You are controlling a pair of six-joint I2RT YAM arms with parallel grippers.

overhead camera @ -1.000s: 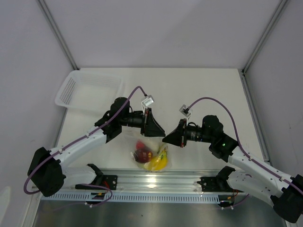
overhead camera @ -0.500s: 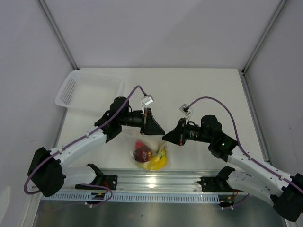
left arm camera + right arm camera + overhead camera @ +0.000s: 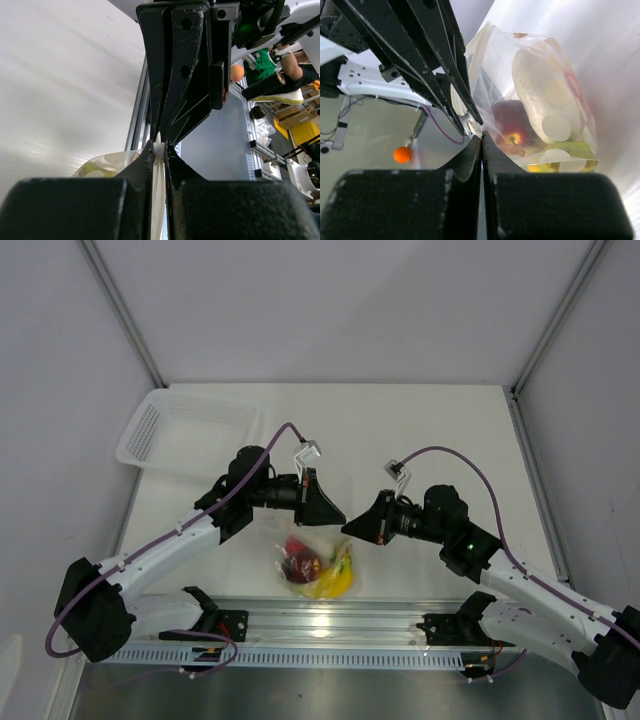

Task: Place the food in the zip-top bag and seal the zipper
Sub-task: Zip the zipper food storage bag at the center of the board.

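My two arms meet tip to tip over the near middle of the table (image 3: pixel 420 430). My left gripper (image 3: pixel 158 152) is clenched on the zipper (image 3: pixel 159 167), which shows as a thin pale strip between its fingers. My right gripper (image 3: pixel 481 142) is clamped on the same top edge of the bag (image 3: pixel 540 55), nose to nose with the left.

The bag trails from the pinch toward the rail (image 3: pixel 330 620). The food (image 3: pixel 316 568) is inside it: a red apple (image 3: pixel 507 122), a white radish (image 3: pixel 537 82) and a yellow banana (image 3: pixel 336 583) at the bottom. I see no food outside the bag.

I judge the filling done and the sealing in hand; whether any stretch of the strip is already closed I cannot tell. To do it well, one gripper should anchor its spot. The other should slide outward along the strip with a firm, even pinch. Keep the edge taut and straight so both tracks stay lined up. Then press the other half the same way.
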